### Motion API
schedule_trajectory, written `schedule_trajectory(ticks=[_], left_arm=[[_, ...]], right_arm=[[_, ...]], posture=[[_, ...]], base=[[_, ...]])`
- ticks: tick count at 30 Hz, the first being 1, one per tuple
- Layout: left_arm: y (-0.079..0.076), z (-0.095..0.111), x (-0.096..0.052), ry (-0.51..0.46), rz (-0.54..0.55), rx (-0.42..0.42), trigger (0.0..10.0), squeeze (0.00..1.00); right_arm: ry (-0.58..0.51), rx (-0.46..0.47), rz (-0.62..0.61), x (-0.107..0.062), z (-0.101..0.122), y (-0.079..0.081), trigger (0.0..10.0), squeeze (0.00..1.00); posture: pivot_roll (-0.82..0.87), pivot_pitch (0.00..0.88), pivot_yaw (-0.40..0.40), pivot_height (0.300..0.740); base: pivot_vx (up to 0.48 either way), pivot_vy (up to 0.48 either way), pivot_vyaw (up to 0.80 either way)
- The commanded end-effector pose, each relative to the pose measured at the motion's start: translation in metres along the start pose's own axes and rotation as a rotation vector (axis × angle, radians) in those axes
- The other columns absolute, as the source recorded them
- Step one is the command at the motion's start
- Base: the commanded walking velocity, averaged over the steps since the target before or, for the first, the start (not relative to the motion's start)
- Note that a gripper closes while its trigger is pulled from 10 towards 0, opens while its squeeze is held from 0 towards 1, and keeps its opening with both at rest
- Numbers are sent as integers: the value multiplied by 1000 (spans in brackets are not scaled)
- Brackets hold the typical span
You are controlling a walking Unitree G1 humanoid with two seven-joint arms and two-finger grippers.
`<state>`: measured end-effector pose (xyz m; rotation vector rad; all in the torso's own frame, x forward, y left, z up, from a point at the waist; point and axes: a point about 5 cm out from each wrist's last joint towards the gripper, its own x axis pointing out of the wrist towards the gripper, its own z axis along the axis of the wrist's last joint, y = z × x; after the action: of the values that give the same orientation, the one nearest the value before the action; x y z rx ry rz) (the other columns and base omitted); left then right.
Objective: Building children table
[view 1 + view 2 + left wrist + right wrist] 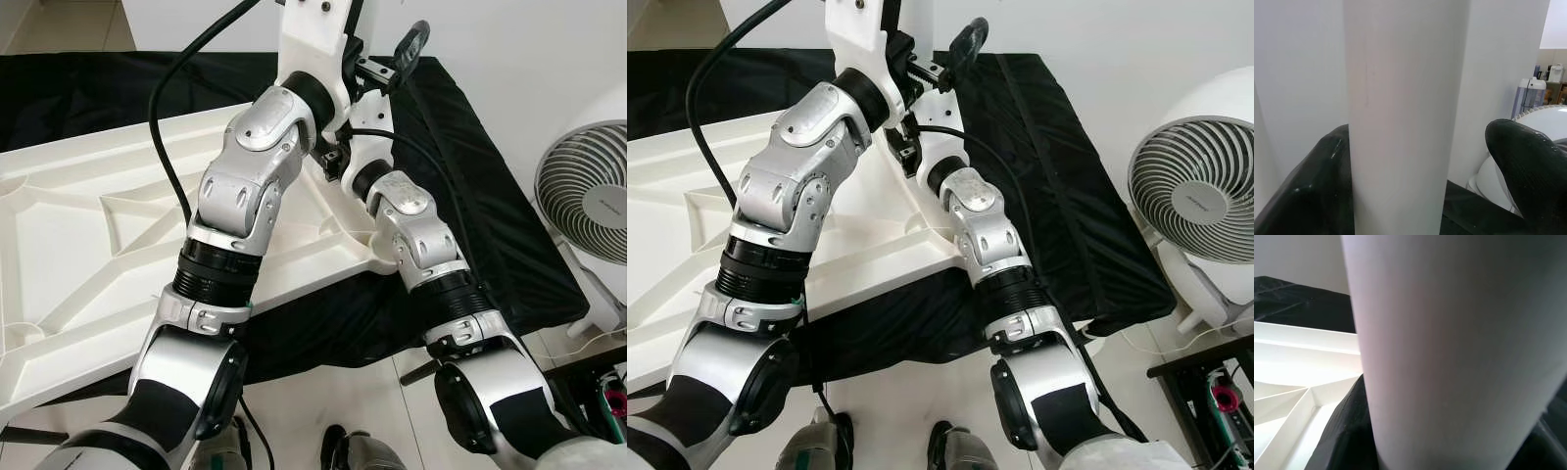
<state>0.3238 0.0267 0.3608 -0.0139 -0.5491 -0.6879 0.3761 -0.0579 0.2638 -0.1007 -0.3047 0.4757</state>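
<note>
Both grippers raised at upper centre of the frame. Left gripper [1415,161] open around white table leg [1405,117], one black finger [1528,166] on each side. Right gripper [1449,450] pressed to same leg; grip unclear. White tabletop [88,245] upside down on black cloth [490,196], left half. Fan [1195,206] at right edge.

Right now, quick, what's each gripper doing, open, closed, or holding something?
Left gripper: open around the white cylindrical plastic table leg.
Right gripper: closed on the same leg, beside the white ribbed tabletop.
</note>
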Motion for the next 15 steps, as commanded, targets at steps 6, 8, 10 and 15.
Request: schedule_trajectory(ticks=[6, 8, 10, 15], left_arm=[[9, -1, -6, 18, 37, -55, 10000, 169], [13, -1, -7, 20, 50, -67, 10000, 169], [16, 0, -8, 19, 58, -80, 10000, 0], [40, -1, -17, 21, 115, -165, 10000, 0]], right_arm=[[5, 61, -91, -5, -6, -10, 10000, 0], [10, 61, -108, -7, -7, -12, 10000, 0], [14, 67, -125, -9, -9, -14, 10000, 0], [9, 83, -219, -24, -18, -26, 10000, 0]], posture=[[141, 114, -93, 740], [140, 112, -93, 740], [140, 110, -91, 740], [130, 94, -83, 740]], base=[[0, 0, 0], [0, 0, 0], [0, 0, 0], [0, 0, 0]])
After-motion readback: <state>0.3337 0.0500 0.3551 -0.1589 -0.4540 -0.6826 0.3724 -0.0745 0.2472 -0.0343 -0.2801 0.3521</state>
